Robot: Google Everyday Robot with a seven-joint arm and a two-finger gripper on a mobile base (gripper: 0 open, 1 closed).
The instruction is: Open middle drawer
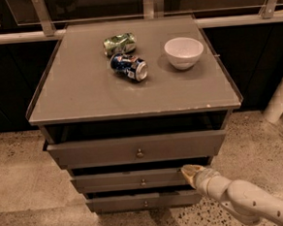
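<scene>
In the camera view, I am looking down on a grey-brown desk (82,95) with three drawers stacked under its front edge. The middle drawer (107,181) is sitting second from the top, below the taller top drawer (91,152) and above the lowest drawer (114,203), with its small round knob (143,182) showing at the centre of its low face. A dark gap is showing above its front.

The gripper (189,172) is hanging below the desk's front right corner, at the right end of the middle drawer's face, well to the right of the knob. I cannot tell whether it is touching the drawer, but it is drawn shut. The pale arm (250,202) is reaching in from the lower right.

On the desk top, a green can (119,42) is lying near the back edge, a blue can (128,67) is lying just in front of it, and a white bowl (184,51) is standing upright towards the back right corner. A speckled floor (20,191) is spreading around the base.
</scene>
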